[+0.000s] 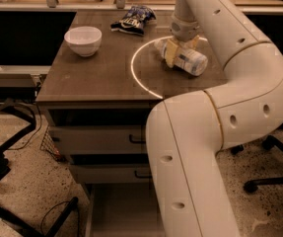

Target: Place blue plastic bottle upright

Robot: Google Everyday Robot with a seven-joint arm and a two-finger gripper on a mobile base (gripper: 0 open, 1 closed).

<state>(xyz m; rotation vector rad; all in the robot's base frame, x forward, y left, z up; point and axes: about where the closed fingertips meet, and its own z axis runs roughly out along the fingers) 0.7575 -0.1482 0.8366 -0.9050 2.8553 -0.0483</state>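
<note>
The blue plastic bottle is a clear bottle with a pale label. It lies on its side on the brown table, inside a bright ring of light, with its cap end toward the back left, in view to the left of the gripper's finger. My gripper comes down from above onto the bottle's neck end. Its yellowish fingers stand on either side of the bottle, open around it. The bottle rests on the table top.
A round white bowl sits at the back left of the table. A dark blue snack bag lies at the back centre. Drawers are under the table. An office chair base stands at the right.
</note>
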